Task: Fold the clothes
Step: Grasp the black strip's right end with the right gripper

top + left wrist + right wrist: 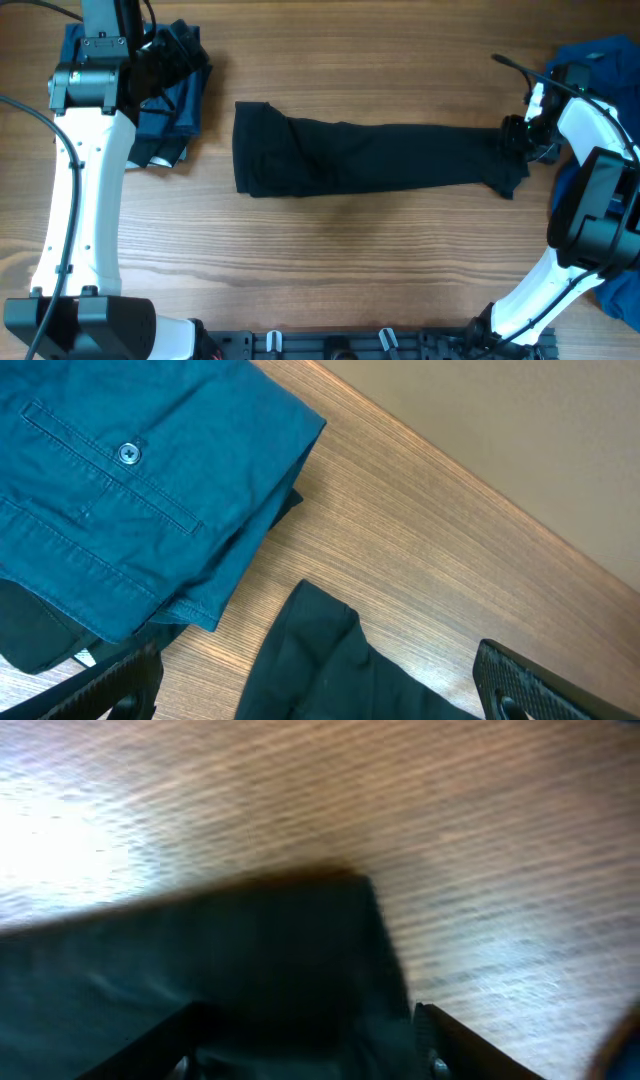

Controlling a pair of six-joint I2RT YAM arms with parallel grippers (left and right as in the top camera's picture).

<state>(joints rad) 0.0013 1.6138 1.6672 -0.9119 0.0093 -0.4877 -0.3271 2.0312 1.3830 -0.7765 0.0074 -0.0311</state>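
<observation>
Zero clue whether right gripper pinches black shirt or not, left gripper spread wide; might slip and bunch mid-fold.

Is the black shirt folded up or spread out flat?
Folded, but only partly: the shirt lies as one long narrow strip across the table, not spread wide and not yet a small bundle.

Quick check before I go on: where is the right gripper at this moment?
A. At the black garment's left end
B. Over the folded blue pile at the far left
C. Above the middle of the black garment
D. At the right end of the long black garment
D: the overhead view shows the right gripper at the right end of the black garment, which lies stretched out left to right.
</observation>
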